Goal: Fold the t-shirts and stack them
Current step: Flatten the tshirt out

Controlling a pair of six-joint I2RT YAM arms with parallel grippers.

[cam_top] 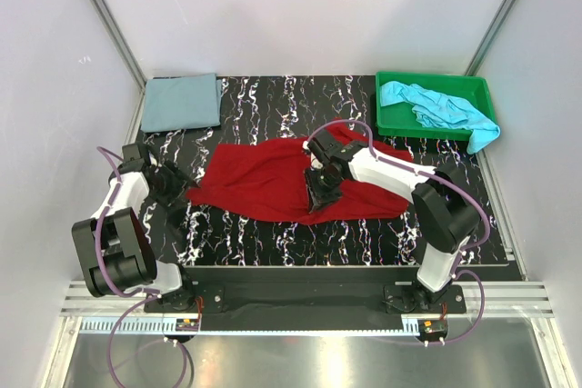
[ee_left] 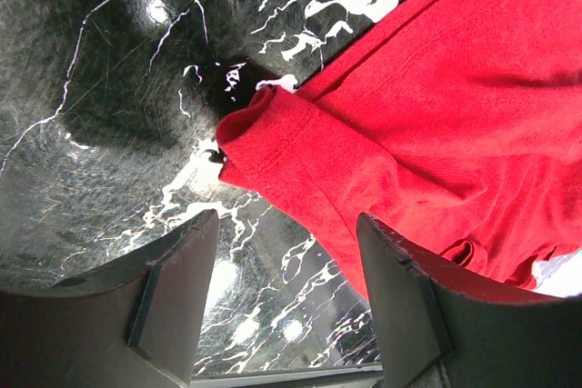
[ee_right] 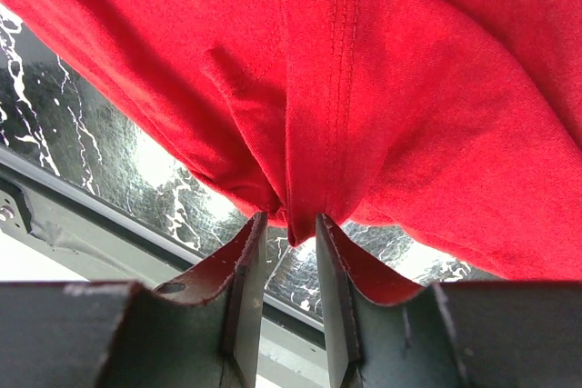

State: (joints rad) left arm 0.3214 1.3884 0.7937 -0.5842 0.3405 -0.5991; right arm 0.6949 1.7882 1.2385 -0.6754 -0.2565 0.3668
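Tabletop, black marbled.
- Red t-shirt: spread at centre.
- Grey-blue t-shirt: folded, far left corner.
- Turquoise t-shirt: crumpled in green tray, one end over its right rim.
- Left tool: released, fingers wide, at the red sleeve.
- Right tool: fingers narrowly apart, red fold between tips; grasped or let go cannot be told.
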